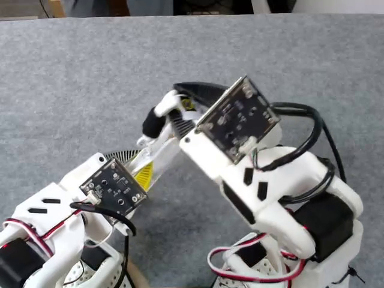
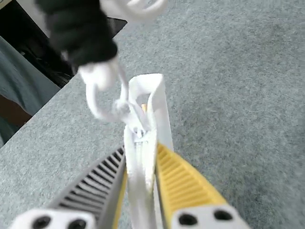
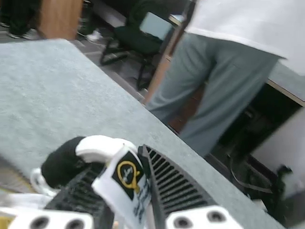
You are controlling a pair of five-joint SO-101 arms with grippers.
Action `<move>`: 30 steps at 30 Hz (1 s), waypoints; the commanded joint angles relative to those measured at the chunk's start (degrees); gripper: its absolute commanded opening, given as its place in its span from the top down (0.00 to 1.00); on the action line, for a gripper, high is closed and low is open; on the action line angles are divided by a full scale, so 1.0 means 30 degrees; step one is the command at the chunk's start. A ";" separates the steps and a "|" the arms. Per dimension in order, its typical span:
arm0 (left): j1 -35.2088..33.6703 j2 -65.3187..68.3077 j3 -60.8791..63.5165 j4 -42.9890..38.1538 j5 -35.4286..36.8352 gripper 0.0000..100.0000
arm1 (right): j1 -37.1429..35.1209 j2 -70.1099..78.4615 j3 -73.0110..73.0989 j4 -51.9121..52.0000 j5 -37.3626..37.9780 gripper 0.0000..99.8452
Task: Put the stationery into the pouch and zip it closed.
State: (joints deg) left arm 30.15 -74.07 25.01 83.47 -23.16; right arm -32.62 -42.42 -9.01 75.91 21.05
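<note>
**High view: pouch held up between both arms, zip step in hand**

The pouch (image 1: pixel 163 147) hangs off the grey surface (image 1: pixel 72 90) near the middle of the frame, stretched as a pale strip between the two arms. The left arm (image 1: pixel 54 210) comes in from the lower left. The left arm's jaws, one grey and one yellow, are narrowed hard onto the pouch's lower-left end.

In the left wrist view the pouch (image 2: pixel 143 162) runs edge-on out from between those jaws. The zip slider (image 2: pixel 138 131) sits just beyond their tips, and a white ring (image 2: pixel 102 102) links it to a black-and-white charm (image 2: pixel 78 33) in the upper left of that frame.

The right arm (image 1: pixel 282 180) fills the lower right of the high view. The right arm's jaws are black and close together just above the centre. In the right wrist view they pinch a white tag (image 3: pixel 125 179) with a yellow mark, at the bottom centre, and the charm (image 3: pixel 71 160) lies just beside it to the left.

On progress, I judge the filling step to be finished or nearly so, since both arms are given over to holding the pouch taut. Whether the stationery is inside is hidden by the pouch's edge-on pose. The slider seems to be near the left arm's end, but I cannot tell how much of the zip is closed. Drawing the slider along and confirming closure look like what remains.
</note>
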 commanded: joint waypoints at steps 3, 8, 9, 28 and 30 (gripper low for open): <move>-0.0132 -0.1201 -0.2330 0.0527 0.0176 0.97 | 0.2051 -0.0103 0.0396 0.0322 0.0088 0.99; -0.0308 -0.1641 -0.3473 0.1084 0.0557 0.97 | 0.3165 -0.0103 0.2681 0.0176 0.0088 0.99; -0.0308 -0.1670 -0.3824 0.1172 0.0821 0.97 | 0.3370 -0.0103 0.3062 0.0147 0.0088 0.99; -0.0249 -0.1729 -0.7575 0.1729 0.1963 0.97 | 0.7912 -0.0103 0.8044 -0.3722 0.1670 0.99; -0.0220 -0.1729 -0.7604 0.1729 0.1963 0.97 | 0.8381 -0.0103 0.8396 -0.4249 0.1670 0.99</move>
State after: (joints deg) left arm 29.71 -78.37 6.90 88.66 -18.07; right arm -11.08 -43.30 15.43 65.80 25.54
